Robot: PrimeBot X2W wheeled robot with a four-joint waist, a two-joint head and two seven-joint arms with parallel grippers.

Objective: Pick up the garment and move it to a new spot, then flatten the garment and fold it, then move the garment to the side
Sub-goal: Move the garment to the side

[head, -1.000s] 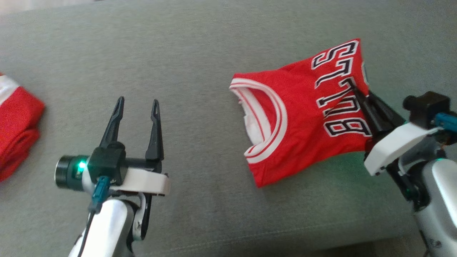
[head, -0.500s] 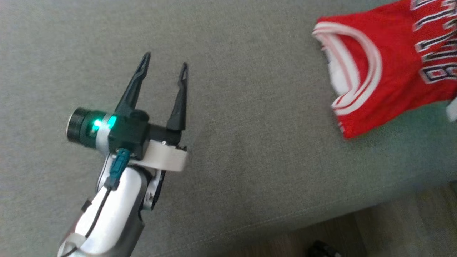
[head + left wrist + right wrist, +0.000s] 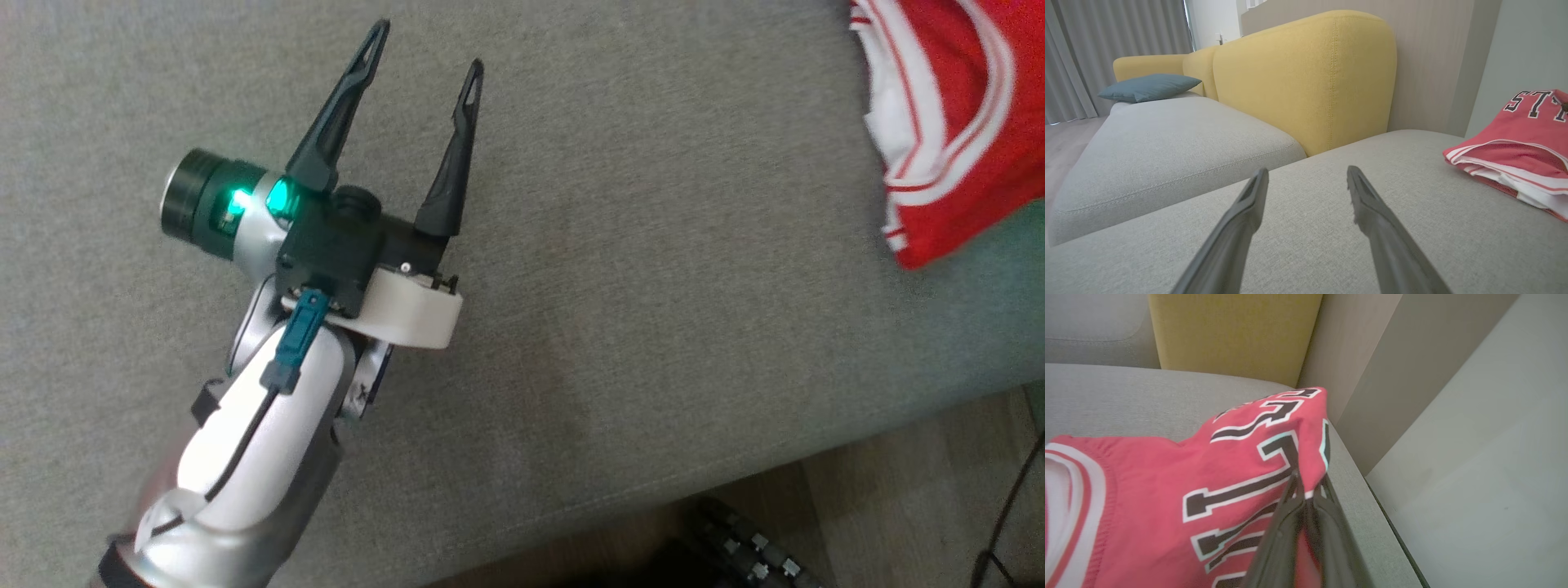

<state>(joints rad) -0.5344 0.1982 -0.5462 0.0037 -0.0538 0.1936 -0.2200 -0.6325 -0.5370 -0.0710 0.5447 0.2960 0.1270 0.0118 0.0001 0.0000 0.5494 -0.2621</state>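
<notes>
Right gripper (image 3: pixel 1308 486) pinches the lettered edge of the red jersey (image 3: pixel 1167 477), just short of the side edge of the grey seat cushion (image 3: pixel 653 327) and the wall (image 3: pixel 1474 457). Left gripper (image 3: pixel 428 49) hangs spread over open cushion, jersey well to its right, yellow backrest (image 3: pixel 1306 73) ahead, front edge behind.
</notes>
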